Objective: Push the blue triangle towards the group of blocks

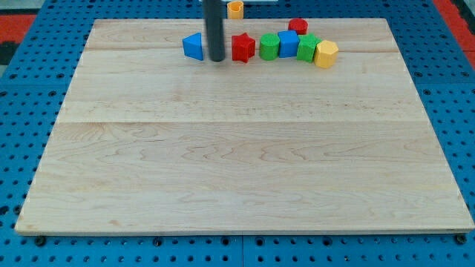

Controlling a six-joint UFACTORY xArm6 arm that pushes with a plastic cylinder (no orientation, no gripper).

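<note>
The blue triangle (194, 46) lies near the view's top, left of centre, on the wooden board (237, 148). My tip (217, 59) stands just right of it, between it and the red star (243, 47). The group stretches to the right of the star: a green block (269, 46), a blue block (288, 43), a red block (298, 27) behind, a second green block (308, 47) and a yellow hexagon block (326, 53). Whether the rod touches the triangle I cannot tell.
An orange-yellow block (235, 10) sits beyond the board's top edge, behind the rod. The board rests on a blue perforated base (22, 111).
</note>
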